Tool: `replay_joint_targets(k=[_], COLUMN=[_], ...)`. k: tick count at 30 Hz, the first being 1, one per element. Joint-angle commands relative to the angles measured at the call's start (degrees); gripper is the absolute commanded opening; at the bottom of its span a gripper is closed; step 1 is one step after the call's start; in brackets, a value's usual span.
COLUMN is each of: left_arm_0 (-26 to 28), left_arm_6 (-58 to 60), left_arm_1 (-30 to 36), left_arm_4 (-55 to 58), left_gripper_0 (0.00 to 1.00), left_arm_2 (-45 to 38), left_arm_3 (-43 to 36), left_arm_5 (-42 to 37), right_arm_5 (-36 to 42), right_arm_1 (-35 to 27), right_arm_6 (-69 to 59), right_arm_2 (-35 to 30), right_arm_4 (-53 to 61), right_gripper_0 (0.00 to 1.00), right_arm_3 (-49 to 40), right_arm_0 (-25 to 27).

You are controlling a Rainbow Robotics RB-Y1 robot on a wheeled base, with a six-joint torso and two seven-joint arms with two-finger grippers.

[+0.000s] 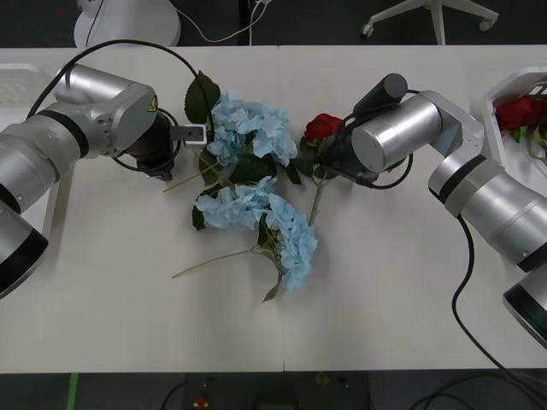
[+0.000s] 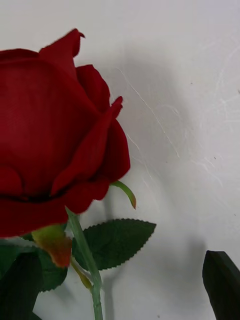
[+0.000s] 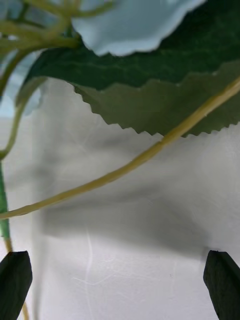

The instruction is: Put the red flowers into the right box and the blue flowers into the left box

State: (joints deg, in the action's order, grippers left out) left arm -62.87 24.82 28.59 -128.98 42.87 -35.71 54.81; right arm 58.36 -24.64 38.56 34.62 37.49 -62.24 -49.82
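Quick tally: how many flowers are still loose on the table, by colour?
blue flowers on the table: 3
red flowers on the table: 1
Total loose: 4
More red blooms lie in the right box; their number cannot be told.

right box [image 1: 494,96]: cut off by edge | right claw: hidden under wrist

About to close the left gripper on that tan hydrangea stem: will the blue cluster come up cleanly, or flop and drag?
Likely floppy: the stem is thin and already bowed between the open left gripper fingers. The blue cluster looks top-heavy, so it may droop. Its leaves overlap the neighbouring blue flowers and might snag them.
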Motion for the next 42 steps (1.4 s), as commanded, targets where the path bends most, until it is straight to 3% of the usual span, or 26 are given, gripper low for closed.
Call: replay_joint_targets(k=[1,16,17,19,22,23,26,28,29,30,31,32,42], left_arm_0=[-4.11,-4.20,-4.20,-4.20,-4.20,-4.20,-4.20,-4.20,-4.11,-4.11,-4.11,-4.11,-4.11], left_arm_6=[-0.39,0.05,-0.04,0.14,0.58,0.75,0.84,0.49,0.40,0.31,0.31,0.31,-0.13], left_arm_1=[0.59,-1.16,-1.69,-2.66,-3.63,-3.71,-3.80,-3.80,-3.80,-3.80,-3.80,-3.80,-3.54], left_arm_4=[0.92,-2.50,-3.21,-5.05,-7.95,-8.13,-8.13,-8.13,-8.13,-8.13,-8.22,-8.13,-7.25], left_gripper_0=[1.00,1.00,1.00,1.00,1.00,1.00,1.00,0.70,0.44,0.24,0.09,0.00,0.00], left_arm_2=[-2.36,2.39,2.39,2.39,2.39,2.39,2.39,2.39,2.39,2.48,2.39,2.39,2.39], left_arm_3=[-1.38,1.17,1.70,2.58,2.67,2.67,2.67,2.67,2.67,2.67,2.67,2.75,2.67], left_arm_5=[0.12,-1.37,-1.46,-1.46,-1.46,-1.46,-1.46,-1.46,-1.46,-1.28,-0.93,-0.49,2.32], right_arm_5=[-0.96,-1.23,-1.14,-0.35,0.97,1.23,1.76,2.20,2.64,3.17,3.61,4.31,16.26], right_arm_1=[2.31,2.49,2.49,2.40,2.40,2.40,2.31,2.14,2.05,1.96,1.87,1.61,-3.75], right_arm_6=[1.35,3.02,3.10,3.37,3.28,3.19,3.46,3.72,3.90,3.98,4.16,4.42,21.56], right_arm_2=[0.27,4.93,5.02,4.93,4.84,4.66,3.70,2.99,2.73,2.47,2.03,1.24,-7.20], right_arm_4=[-2.15,-4.79,-4.62,-4.70,-4.97,-4.97,-4.62,-4.18,-4.00,-3.82,-3.56,-2.86,0.57], right_gripper_0=[0.93,0.88,0.84,0.63,0.07,0.00,0.00,0.00,0.00,0.00,0.00,0.00,0.00], right_arm_3=[0.28,1.86,1.95,1.95,1.95,1.95,1.95,2.04,2.04,1.95,1.95,1.95,1.95], right_arm_0=[-3.00,-3.00,-3.00,-3.00,-3.18,-3.18,-3.27,-3.62,-3.88,-4.15,-4.50,-4.85,-10.56])
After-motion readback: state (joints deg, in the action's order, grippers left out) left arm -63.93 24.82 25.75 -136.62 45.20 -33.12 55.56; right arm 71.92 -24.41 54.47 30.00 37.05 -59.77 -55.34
